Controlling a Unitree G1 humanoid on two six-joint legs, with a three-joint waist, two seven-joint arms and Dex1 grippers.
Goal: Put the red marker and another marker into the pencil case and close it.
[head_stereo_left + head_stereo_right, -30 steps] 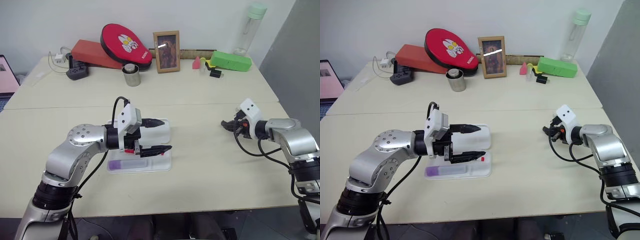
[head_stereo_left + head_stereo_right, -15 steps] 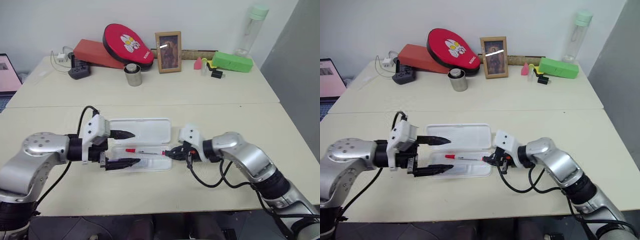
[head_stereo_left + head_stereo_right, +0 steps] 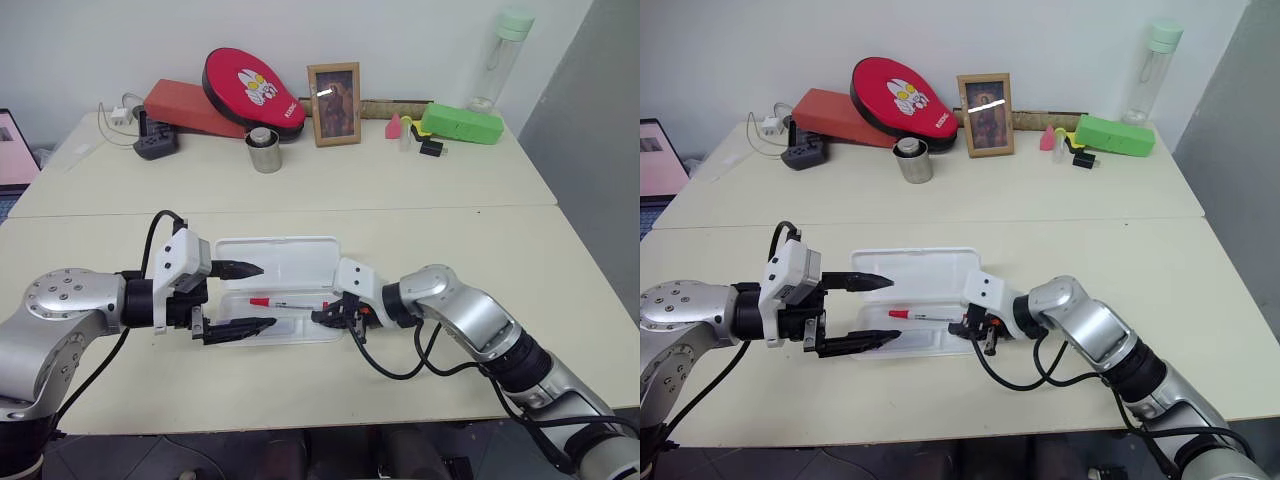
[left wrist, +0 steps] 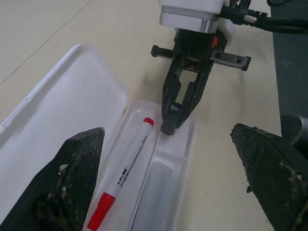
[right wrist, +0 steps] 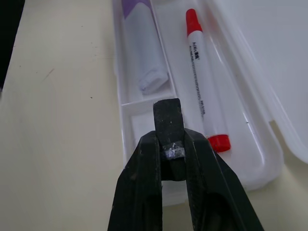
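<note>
right tool (image 5: 169,120) clenched, empty | tip over pencil case (image 5: 260,159) end | red marker (image 5: 202,91) just beside

Silver arms, black end effectors, black cables

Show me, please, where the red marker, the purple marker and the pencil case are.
red marker (image 5: 199,77): right wrist view, middle of its white barrel.
purple marker (image 5: 146,53): right wrist view, pale label on its barrel.
pencil case (image 3: 290,258): left eye view, inside of its open lid.
</note>
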